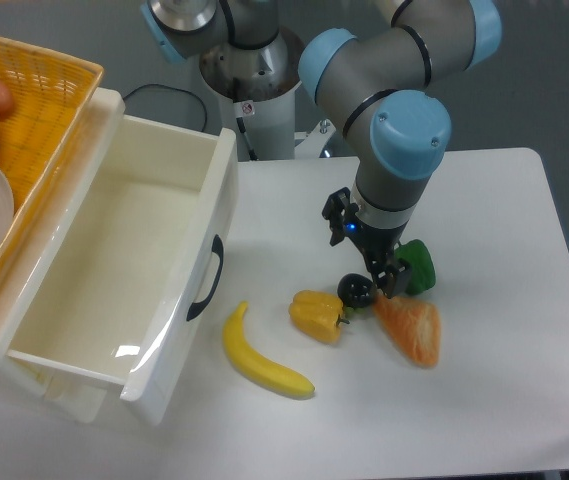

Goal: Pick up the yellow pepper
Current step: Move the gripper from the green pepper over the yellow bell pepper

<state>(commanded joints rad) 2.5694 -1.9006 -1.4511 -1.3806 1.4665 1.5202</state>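
While the yellow pepper (316, 316) lies untouched on the white table (504, 400), near the middle and toward the front edge, the pick-up is judged not yet done: approach and grasp both remain. Beside it: banana (262, 356) toward the drawer (114, 270); orange slice-shaped toy (411, 327) and green pepper (419, 266) on its far side. Gripper (369, 287): well above the table, over the area between the yellow and green peppers, holding nothing; jaw spacing cannot be told from this view.
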